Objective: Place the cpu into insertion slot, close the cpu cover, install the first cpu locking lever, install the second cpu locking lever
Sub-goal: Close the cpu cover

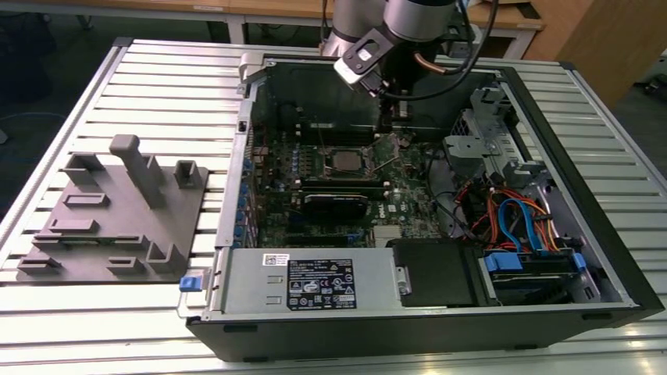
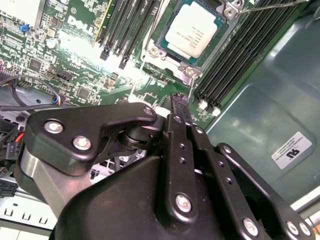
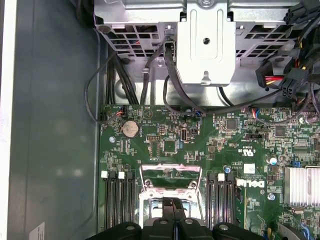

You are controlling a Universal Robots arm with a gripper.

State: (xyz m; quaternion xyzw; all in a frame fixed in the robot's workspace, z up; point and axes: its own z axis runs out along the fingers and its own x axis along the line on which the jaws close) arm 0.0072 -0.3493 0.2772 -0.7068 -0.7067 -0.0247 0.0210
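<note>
Gripper (image 2: 180, 100): fingers together, empty, tip just beside thin locking lever (image 2: 190, 86), on the exterior view's right of the seated cpu (image 2: 192, 30). Risk: tip slips off wire, strikes memory slots (image 2: 235, 55)

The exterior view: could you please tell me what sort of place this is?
Probably a robotics lab or test bench: an open computer case lies on a slatted metal table, a robot arm reaches into it, and a grey fixture block sits beside it.
</note>
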